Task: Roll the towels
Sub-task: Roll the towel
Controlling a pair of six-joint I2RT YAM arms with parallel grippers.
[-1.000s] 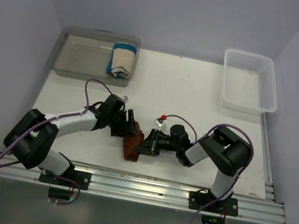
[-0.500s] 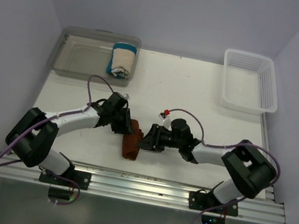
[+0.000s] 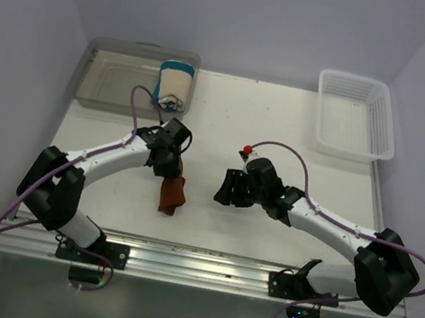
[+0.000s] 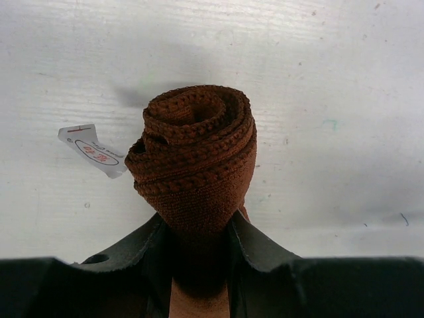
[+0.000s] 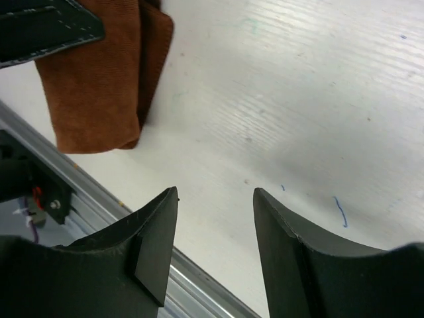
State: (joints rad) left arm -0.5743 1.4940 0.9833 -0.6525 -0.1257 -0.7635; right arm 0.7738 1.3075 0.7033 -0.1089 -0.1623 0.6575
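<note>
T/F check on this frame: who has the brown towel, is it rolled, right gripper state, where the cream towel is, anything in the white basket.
1. The left gripper is shut on the brown towel. True.
2. The brown towel lies flat and unrolled. False: it is rolled, and the spiral end shows in the left wrist view.
3. The right gripper also grips the brown towel. False: its jaws are open and empty.
4. The cream towel sits rolled in the clear bin, at its right end. True.
5. The white basket holds a towel. False: nothing shows in it.
</note>
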